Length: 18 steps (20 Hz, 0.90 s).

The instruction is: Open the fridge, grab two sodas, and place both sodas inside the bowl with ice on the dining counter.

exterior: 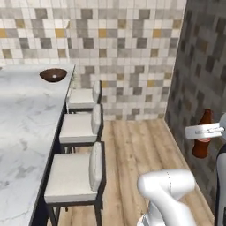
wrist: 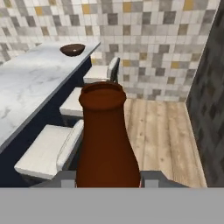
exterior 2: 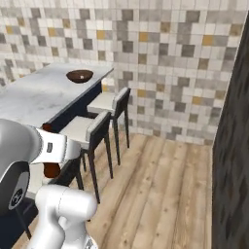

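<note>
Hand [wrist: 108, 177] clamped on brown soda [wrist: 107, 140] | carrying step, I think | nxt: drive twd bowl [exterior: 53, 74] on tabletop [exterior: 24, 128], far end.

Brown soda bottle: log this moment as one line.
gripper: shut on brown soda bottle | bottle: upright, carried in air | bowl: far end of dining counter | stools: along counter

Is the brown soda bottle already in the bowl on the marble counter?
No, the brown soda bottle sits clamped in the gripper, far from the bowl.
</note>
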Motion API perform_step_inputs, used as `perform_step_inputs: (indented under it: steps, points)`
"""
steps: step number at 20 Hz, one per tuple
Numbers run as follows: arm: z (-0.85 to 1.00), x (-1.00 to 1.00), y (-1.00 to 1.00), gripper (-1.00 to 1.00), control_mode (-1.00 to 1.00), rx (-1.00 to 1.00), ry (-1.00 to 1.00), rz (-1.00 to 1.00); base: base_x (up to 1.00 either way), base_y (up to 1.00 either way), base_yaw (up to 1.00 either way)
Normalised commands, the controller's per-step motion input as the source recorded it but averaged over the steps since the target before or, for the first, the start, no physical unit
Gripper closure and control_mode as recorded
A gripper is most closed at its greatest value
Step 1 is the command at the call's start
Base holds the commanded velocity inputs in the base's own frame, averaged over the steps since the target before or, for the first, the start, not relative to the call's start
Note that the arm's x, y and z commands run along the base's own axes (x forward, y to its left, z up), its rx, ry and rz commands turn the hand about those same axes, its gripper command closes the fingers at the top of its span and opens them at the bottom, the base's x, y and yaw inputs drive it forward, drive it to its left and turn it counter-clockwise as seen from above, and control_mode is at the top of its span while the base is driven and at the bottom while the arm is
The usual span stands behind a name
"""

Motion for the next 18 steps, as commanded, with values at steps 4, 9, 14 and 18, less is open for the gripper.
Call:
perform_step_inputs:
  steps: [4, 9, 14, 18]
  points:
    - [0.00, 0.00, 0.00, 1.00, 1.00, 0.00, 0.00, 0.00, 0.70, -0.62, 0.34]
    - [0.00, 0.00, 0.00, 1.00, 1.00, 0.00, 0.00, 0.00, 0.73, -0.59, 0.35]
    - [0.00, 0.00, 0.00, 1.00, 1.00, 0.00, 0.00, 0.00, 0.77, -0.56, 0.36]
    - [0.00, 0.00, 0.00, 1.00, 1.00, 0.00, 0.00, 0.00, 0.77, -0.51, 0.37]
